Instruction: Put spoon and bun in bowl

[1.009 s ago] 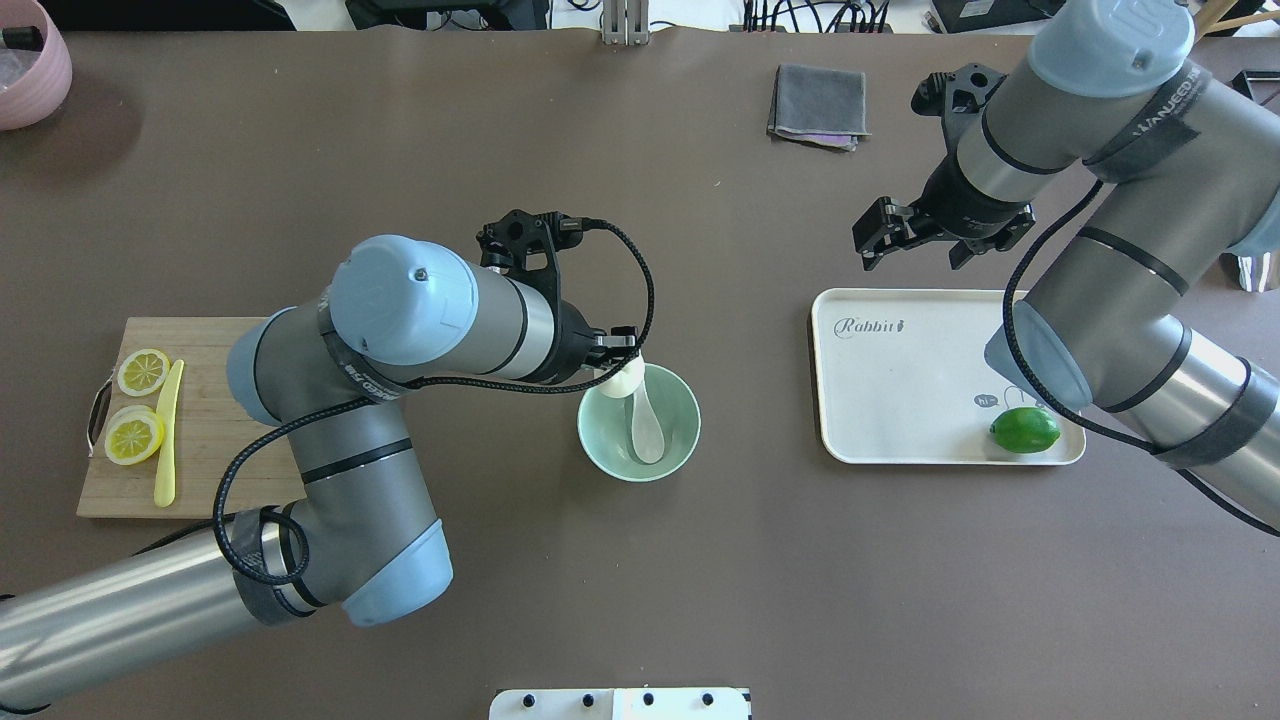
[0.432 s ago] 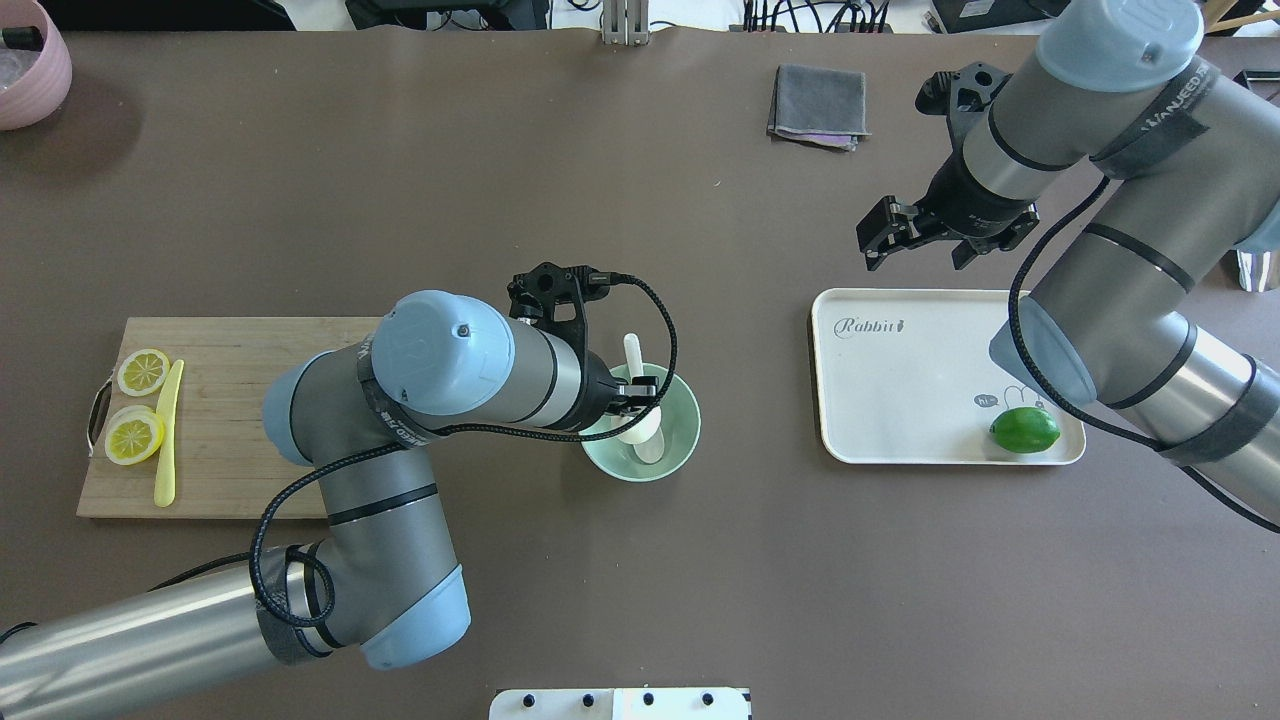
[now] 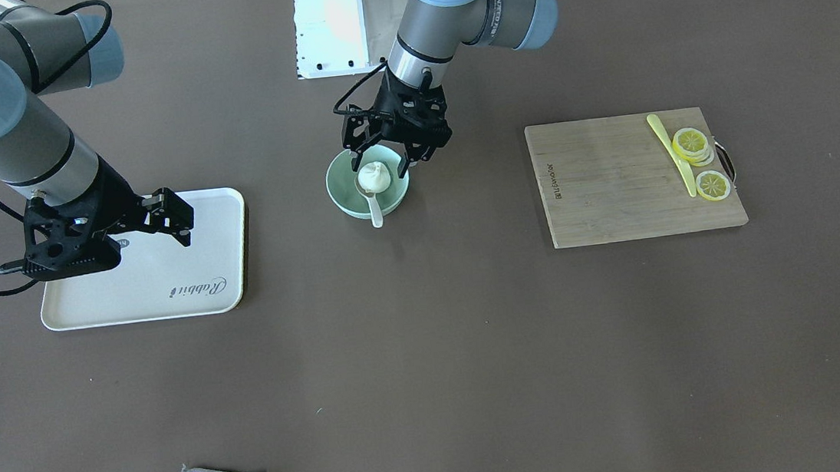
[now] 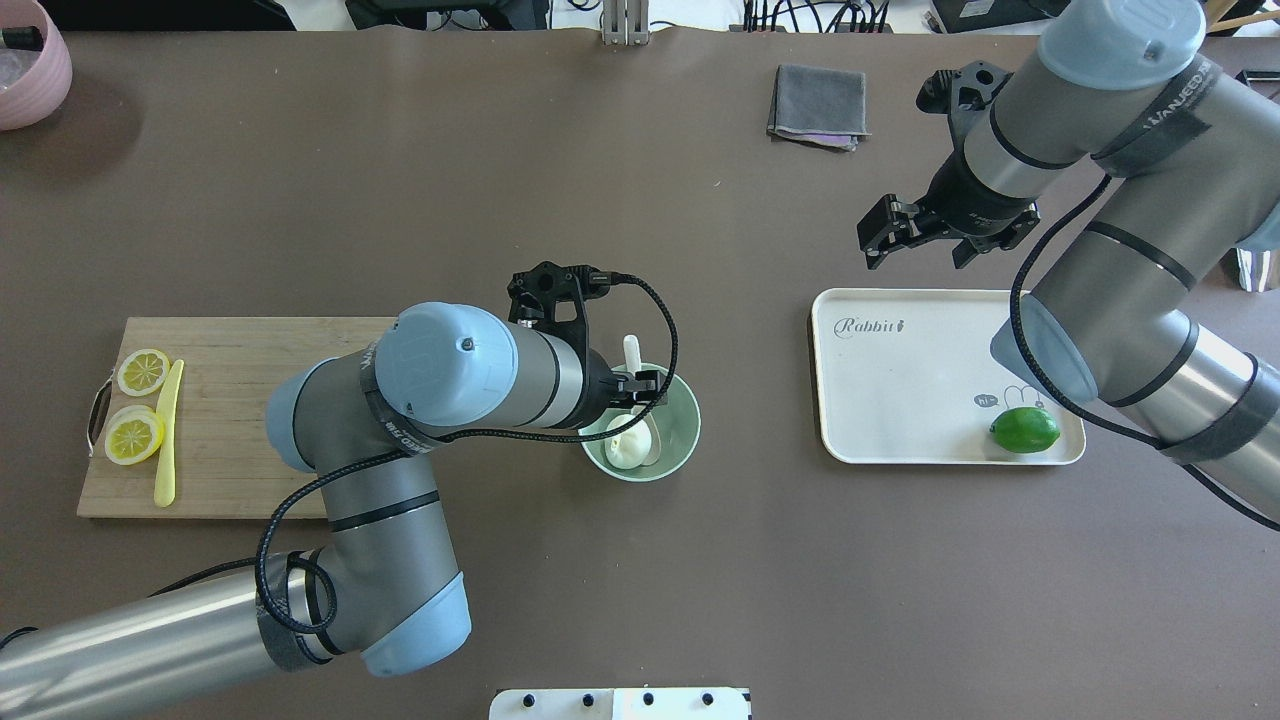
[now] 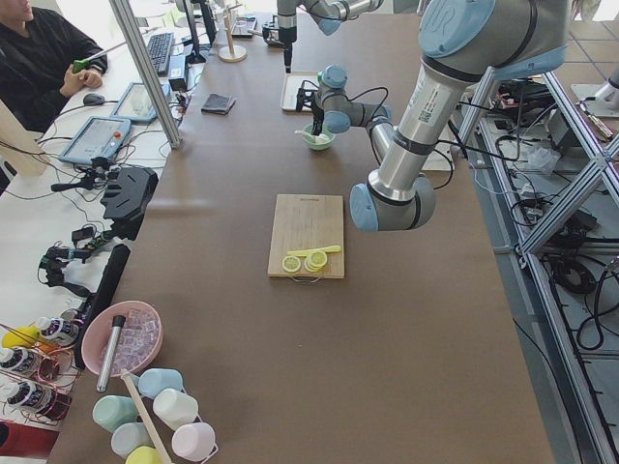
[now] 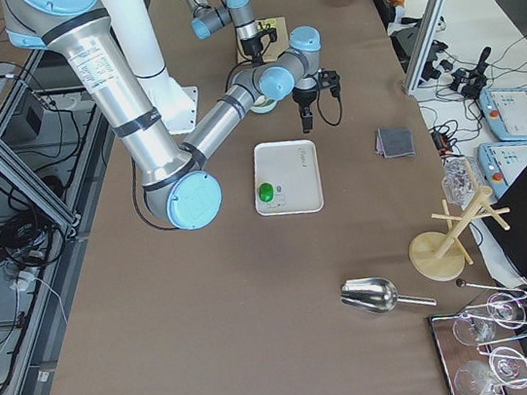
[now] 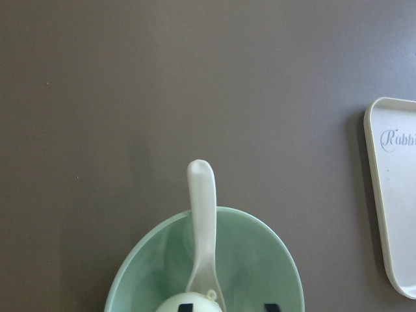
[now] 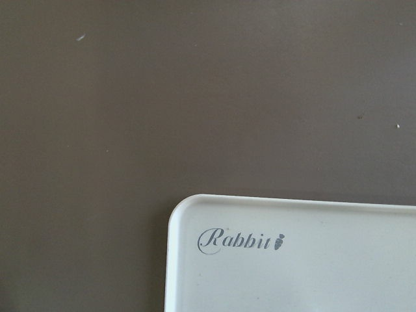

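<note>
The pale mint-green bowl (image 4: 686, 420) stands mid-table. The white bun (image 4: 628, 449) lies in it on the scoop of the white spoon (image 4: 632, 352), whose handle sticks out over the far rim. My left gripper (image 4: 636, 398) hangs just above the bowl, open, its jaws apart on either side of the bun. The front view shows the bun (image 3: 375, 176) free in the bowl (image 3: 337, 198) under the spread gripper (image 3: 381, 166). The left wrist view shows spoon (image 7: 201, 214), bowl (image 7: 260, 260) and bun top (image 7: 188, 302). My right gripper (image 4: 915, 248) is open and empty, above the table just beyond the tray.
A white tray (image 4: 900, 400) with a lime (image 4: 1025, 430) lies right of the bowl. A wooden cutting board (image 4: 230, 420) with lemon slices (image 4: 135, 436) and a pale-yellow knife (image 4: 167, 430) lies left. A grey cloth (image 4: 818, 105) and a pink bowl (image 4: 30, 60) are at the far side.
My left gripper carried the bun from the bowl's rim to over the bowl and let it go. The bun now rests inside. The spoon's handle still sticks out over the far rim.
</note>
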Action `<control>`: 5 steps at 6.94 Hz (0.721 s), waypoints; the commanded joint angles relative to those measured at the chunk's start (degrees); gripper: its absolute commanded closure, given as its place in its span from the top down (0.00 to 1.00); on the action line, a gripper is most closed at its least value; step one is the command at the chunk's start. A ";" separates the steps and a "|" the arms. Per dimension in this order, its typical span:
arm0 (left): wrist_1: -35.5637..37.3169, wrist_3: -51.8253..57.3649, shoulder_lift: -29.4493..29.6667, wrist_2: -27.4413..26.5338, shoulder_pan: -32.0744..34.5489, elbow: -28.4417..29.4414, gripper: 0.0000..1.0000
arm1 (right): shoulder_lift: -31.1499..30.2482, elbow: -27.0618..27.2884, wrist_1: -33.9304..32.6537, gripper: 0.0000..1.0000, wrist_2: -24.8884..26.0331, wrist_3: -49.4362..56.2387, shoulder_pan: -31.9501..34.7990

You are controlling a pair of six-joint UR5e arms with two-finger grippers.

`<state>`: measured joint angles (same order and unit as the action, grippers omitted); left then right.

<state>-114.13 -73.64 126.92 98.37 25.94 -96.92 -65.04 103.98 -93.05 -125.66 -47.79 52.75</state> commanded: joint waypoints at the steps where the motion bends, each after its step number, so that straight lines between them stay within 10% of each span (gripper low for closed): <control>1: 5.46 15.28 -3.41 0.59 7.77 -3.35 0.98 | -3.48 0.08 0.15 1.00 -1.61 8.53 4.88; 5: 5.94 31.78 -14.22 7.79 27.45 -3.28 0.98 | -8.00 -8.50 0.67 1.00 -1.17 25.36 15.71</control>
<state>-108.09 -45.71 116.21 103.83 47.51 -100.42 -72.47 99.16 -92.78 -127.22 -25.27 66.21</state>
